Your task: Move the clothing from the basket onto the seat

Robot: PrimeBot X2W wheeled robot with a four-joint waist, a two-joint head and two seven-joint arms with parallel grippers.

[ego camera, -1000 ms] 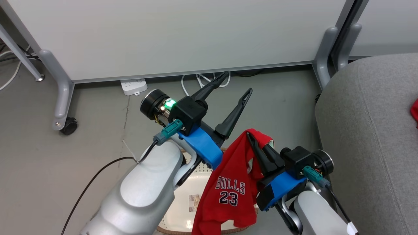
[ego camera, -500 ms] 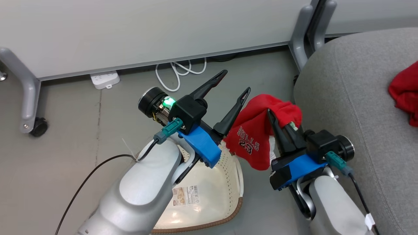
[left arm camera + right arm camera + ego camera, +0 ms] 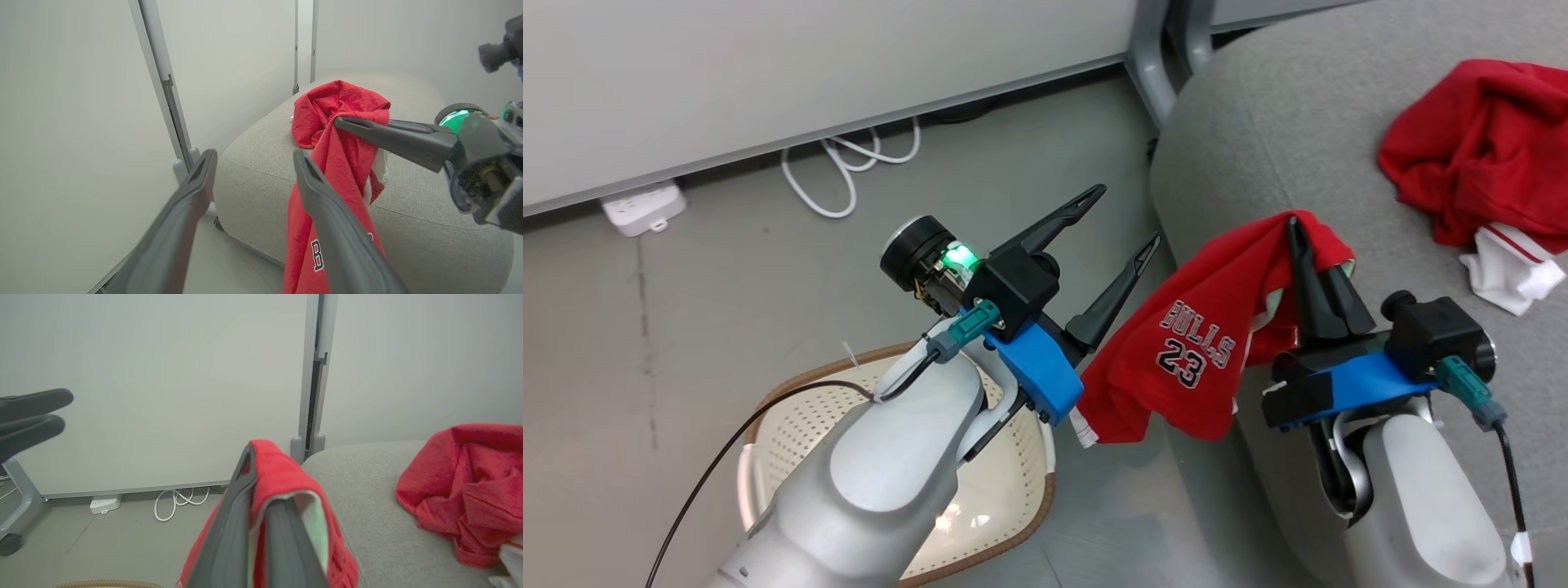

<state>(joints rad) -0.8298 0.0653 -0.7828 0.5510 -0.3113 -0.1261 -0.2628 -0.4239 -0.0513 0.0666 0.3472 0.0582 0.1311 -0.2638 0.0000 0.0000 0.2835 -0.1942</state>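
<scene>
Right gripper holding the jersey at the edge of the seat.
Basket on the floor; left gripper above it, fingers spread wide, empty; right gripper's fingers clamped on the "BULLS 23" jersey; second red garment crumpled on the seat.

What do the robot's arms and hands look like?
The arms are silvery-grey shells. The left gripper and right gripper each have two long pointy dark fingers on a black block with a blue bracket. A teal plug joins a black cable at each wrist, and a green light glows on the left.
</scene>
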